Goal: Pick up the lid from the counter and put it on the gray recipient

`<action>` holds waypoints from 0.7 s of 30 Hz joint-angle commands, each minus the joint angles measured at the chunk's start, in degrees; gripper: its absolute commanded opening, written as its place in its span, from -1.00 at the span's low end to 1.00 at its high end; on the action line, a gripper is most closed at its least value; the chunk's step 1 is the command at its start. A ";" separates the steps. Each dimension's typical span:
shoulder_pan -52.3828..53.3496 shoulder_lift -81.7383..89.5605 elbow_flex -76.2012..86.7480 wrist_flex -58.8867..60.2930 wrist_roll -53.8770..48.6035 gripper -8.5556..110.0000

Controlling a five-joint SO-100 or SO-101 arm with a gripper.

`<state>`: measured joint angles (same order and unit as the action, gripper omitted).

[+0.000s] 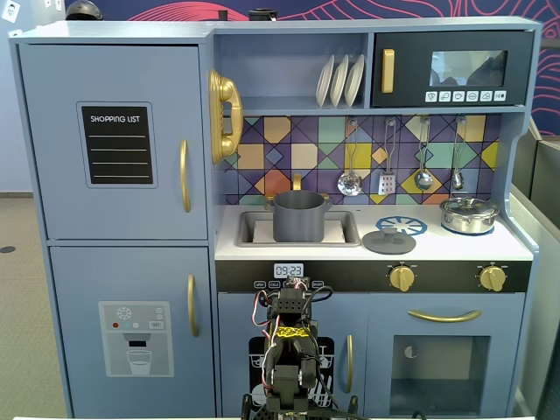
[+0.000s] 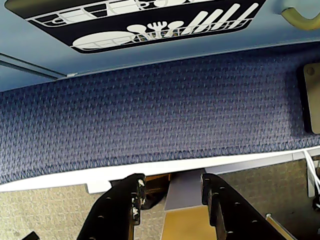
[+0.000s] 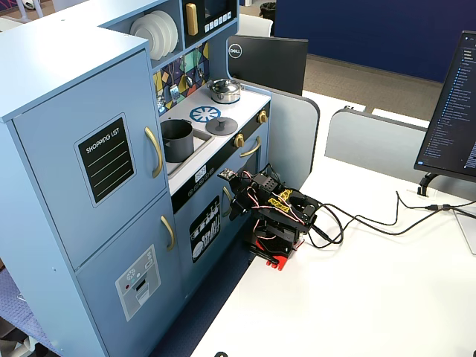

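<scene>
The dark-gray lid (image 1: 388, 241) lies flat on the pale counter (image 1: 455, 247) beside the printed blue burner ring; it also shows in the other fixed view (image 3: 221, 125). The gray recipient (image 1: 300, 216), a tall matte pot, stands in the sunken sink to the lid's left in that view, and shows again in the other fixed view (image 3: 177, 140). My arm (image 3: 275, 216) is folded low on the white table in front of the kitchen, well below the counter. In the wrist view my gripper (image 2: 172, 182) is open and empty, facing the blue carpet and the table edge.
A shiny steel pot with its own lid (image 1: 469, 213) stands at the counter's right end. Utensils (image 1: 350, 182) hang above the counter. Cables (image 3: 372, 219) and a monitor (image 3: 454, 111) are on the white table (image 3: 357, 297). A gold oven handle (image 1: 444, 315) juts out below the counter.
</scene>
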<state>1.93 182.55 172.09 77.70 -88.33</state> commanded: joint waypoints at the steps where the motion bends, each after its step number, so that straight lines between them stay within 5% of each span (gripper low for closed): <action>1: 0.44 -0.44 -0.09 9.93 1.67 -0.76; 21: 1.85 -0.44 -0.09 10.02 0.09 -0.67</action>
<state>1.93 182.55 172.09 77.70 -88.33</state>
